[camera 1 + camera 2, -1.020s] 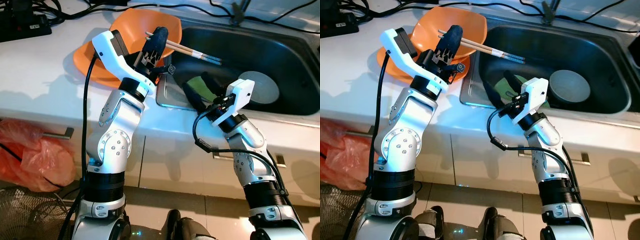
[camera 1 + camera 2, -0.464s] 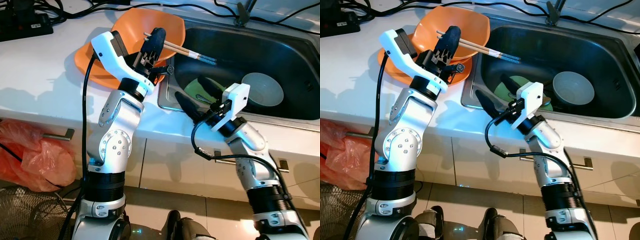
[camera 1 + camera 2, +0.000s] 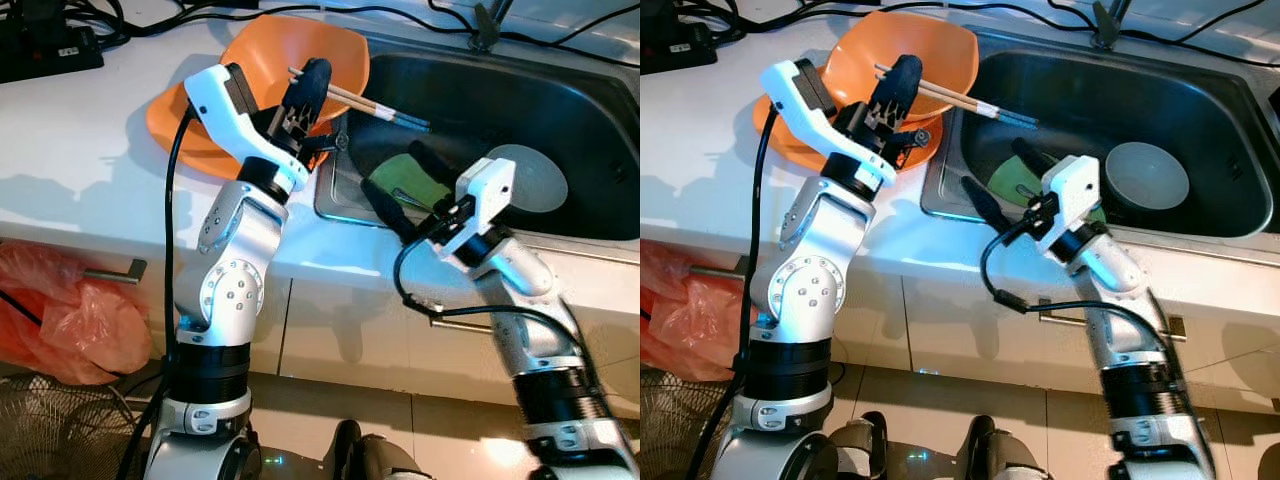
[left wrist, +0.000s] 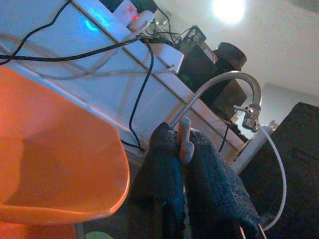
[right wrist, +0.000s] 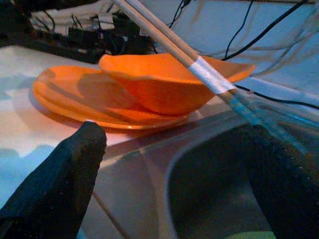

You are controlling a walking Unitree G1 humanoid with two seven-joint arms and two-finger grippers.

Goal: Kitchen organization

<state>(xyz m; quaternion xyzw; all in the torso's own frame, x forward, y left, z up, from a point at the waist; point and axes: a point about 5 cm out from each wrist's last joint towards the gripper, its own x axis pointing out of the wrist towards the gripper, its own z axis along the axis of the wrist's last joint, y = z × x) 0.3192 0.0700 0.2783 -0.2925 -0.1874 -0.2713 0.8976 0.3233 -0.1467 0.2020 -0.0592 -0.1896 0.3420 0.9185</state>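
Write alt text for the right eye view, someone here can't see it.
The robot's left hand holds a pair of chopsticks over an orange bowl on a white counter. Its right hand hangs open over a dark sink holding a green plate and a grey bowl.

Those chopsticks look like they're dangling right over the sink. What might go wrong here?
The left gripper pinches the chopsticks near one end, so their long free ends over the sink might slip or swing loose. The open right gripper sits just below them and might knock them. A drop would probably land by the green plate.
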